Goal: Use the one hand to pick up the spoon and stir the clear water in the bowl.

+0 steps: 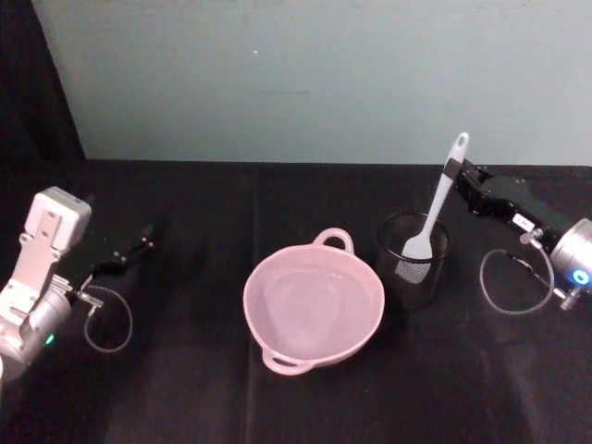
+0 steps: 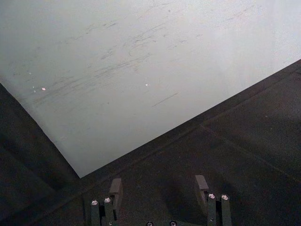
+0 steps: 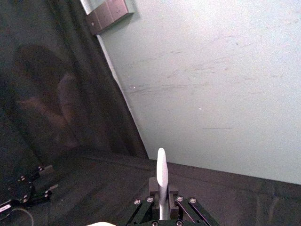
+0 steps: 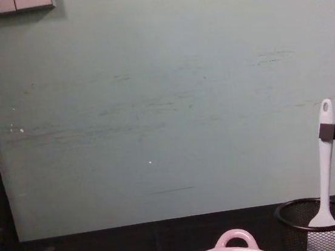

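Note:
The white spoon [image 1: 435, 215] stands tilted in a black mesh cup [image 1: 413, 274], with its flat blade down inside and its handle sticking well above the rim. My right gripper [image 1: 454, 172] reaches in from the right and is shut on the upper handle, just below the hole. The chest view shows the spoon [image 4: 326, 170] clamped by the right gripper [image 4: 328, 131]. In the right wrist view the handle [image 3: 162, 176] rises between the fingers. The pale pink bowl [image 1: 248, 298] sits left of the cup and holds clear water. My left gripper [image 1: 141, 242] is parked open at the far left.
The table is covered in black cloth, with a pale green wall close behind it. A cable loops beside each wrist. There is bare cloth in front of the bowl and between the bowl and the left arm. In the left wrist view the left gripper [image 2: 158, 182] faces wall and cloth.

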Action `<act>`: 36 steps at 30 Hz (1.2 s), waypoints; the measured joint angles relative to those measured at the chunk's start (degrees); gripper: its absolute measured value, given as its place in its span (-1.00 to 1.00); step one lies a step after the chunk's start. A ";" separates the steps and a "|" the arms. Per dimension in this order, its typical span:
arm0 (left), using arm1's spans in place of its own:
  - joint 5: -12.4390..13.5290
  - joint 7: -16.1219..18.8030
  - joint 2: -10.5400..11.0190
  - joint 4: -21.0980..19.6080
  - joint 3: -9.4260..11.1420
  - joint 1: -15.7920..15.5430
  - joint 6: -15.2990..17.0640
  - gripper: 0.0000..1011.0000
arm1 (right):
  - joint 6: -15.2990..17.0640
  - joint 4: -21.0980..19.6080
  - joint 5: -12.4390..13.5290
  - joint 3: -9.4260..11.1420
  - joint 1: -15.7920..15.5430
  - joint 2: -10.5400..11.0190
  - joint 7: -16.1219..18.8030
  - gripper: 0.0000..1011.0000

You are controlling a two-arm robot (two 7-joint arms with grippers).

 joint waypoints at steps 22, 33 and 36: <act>0.00 0.00 0.00 0.00 0.00 0.00 0.00 0.99 | -0.55 5.47 4.36 -0.41 0.89 -2.25 3.41 -0.78; 0.00 0.00 0.00 0.00 0.00 0.00 0.00 0.99 | -0.81 6.98 5.29 -0.90 1.16 -2.63 3.98 -0.78; 0.00 0.00 0.00 0.00 0.00 0.00 0.00 0.99 | -1.05 7.23 5.45 -1.02 1.16 -2.63 4.33 -0.78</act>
